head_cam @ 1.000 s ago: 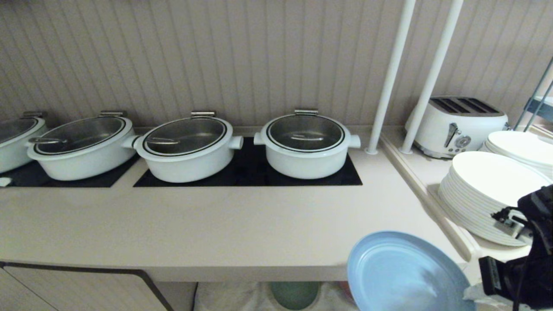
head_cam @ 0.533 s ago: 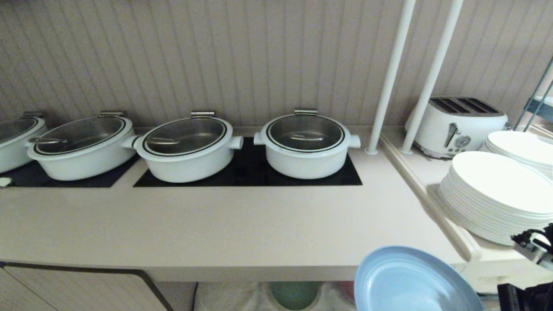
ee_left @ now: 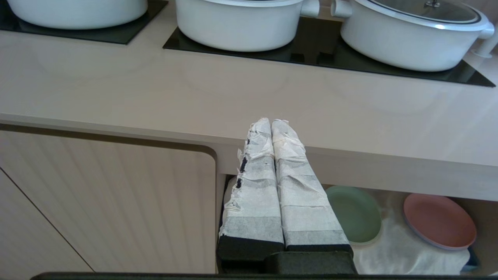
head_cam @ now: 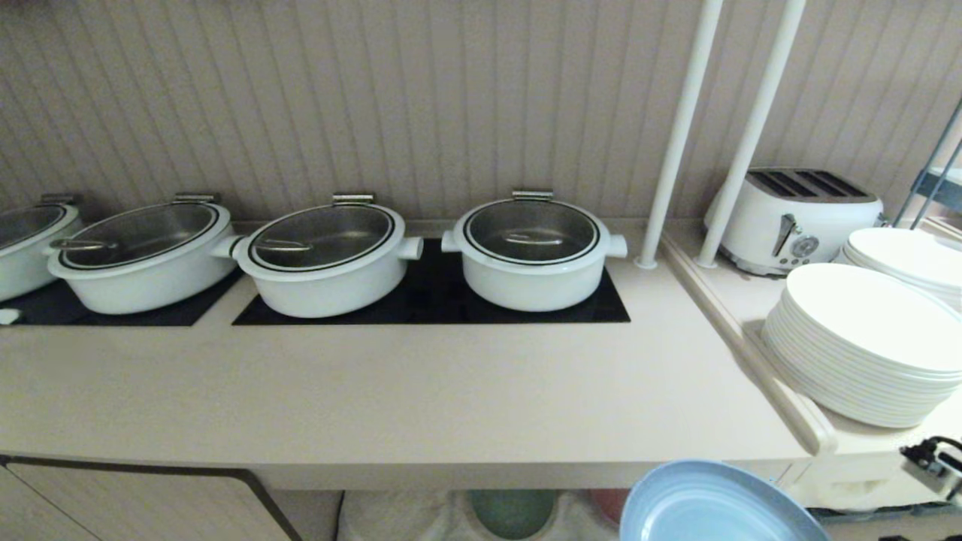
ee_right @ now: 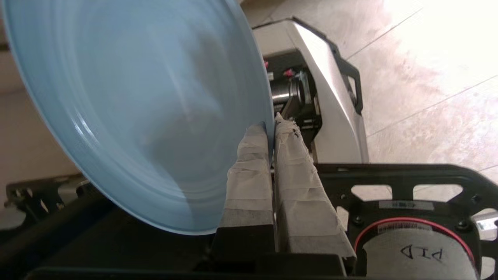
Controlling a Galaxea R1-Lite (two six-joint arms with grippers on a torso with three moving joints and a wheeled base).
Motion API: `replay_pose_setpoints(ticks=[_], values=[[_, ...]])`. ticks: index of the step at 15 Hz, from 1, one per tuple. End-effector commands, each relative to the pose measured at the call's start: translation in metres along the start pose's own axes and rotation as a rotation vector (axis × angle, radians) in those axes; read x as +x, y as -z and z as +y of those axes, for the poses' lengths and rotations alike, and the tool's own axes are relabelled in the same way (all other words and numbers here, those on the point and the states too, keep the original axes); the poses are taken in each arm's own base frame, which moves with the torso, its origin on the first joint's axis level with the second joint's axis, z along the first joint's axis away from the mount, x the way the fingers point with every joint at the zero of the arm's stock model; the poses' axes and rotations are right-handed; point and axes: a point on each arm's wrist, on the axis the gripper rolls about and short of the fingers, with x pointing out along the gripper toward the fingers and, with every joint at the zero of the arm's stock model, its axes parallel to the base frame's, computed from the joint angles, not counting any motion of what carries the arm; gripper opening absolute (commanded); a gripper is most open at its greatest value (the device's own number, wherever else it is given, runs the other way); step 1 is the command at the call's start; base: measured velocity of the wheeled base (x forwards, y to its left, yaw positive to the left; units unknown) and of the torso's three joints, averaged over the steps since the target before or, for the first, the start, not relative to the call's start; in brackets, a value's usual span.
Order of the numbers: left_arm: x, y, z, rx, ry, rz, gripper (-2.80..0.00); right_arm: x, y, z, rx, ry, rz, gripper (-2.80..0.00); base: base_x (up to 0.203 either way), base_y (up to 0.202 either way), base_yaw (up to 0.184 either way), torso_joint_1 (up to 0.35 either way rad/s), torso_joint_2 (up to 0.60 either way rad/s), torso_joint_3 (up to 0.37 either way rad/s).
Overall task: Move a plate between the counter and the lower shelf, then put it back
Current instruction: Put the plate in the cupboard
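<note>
Setting: beige ribbed wall behind a long beige tabletop [head_cam: 391,391] with black cooktop panels [head_cam: 443,300] carrying lidded white pots [head_cam: 530,252]; toaster [head_cam: 797,218] and stacks of white plates [head_cam: 857,346] off to the side.
Plate location: light-blue plate [ee_right: 136,112] is off the tabletop, in the air in front of and below its front edge, tilted, clamped at the tip of the right tool; the head view shows only its upper arc.
Right tool: right tool [ee_right: 272,128] pinches the plate's rim, taped fingers [ee_right: 249,175] nearly together, one on each face of the rim.
Left tool: left tool [ee_left: 270,126] has fingers pressed together on nothing and hangs in front of the tabletop edge, above the recess.
Lower shelf: lower shelf [ee_left: 389,249] lies below and beyond the left tool; a green plate [ee_left: 356,212] and a pink plate [ee_left: 439,219] rest on its white cloth.
Step, judged: plate is on its way between tabletop and shelf.
Handling, judged: light, stiff plastic, unlikely to break, but the glossy surface may be slick and a single rim pinch lets it swing. The rim is the only workable hold; a deeper bite would resist tipping.
</note>
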Motion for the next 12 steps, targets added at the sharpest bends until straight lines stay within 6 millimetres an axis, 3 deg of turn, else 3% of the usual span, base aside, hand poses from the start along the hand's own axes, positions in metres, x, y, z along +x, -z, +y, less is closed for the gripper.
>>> replay_pose_setpoints(ticks=[1,12], values=[[0.0,0.0,0.0,-0.001,-0.001,-0.002,-2.8,0.002,0.007,-0.004,0.005,0.002,0.019,-2.8,0.0,0.0,0.0,0.0,0.0,0.0],[0.0,0.0,0.0,-0.001,-0.001,0.0,-2.8,0.015,0.022,-0.016,-0.022,0.005,0.035,-2.8,0.0,0.0,0.0,0.0,0.0,0.0]])
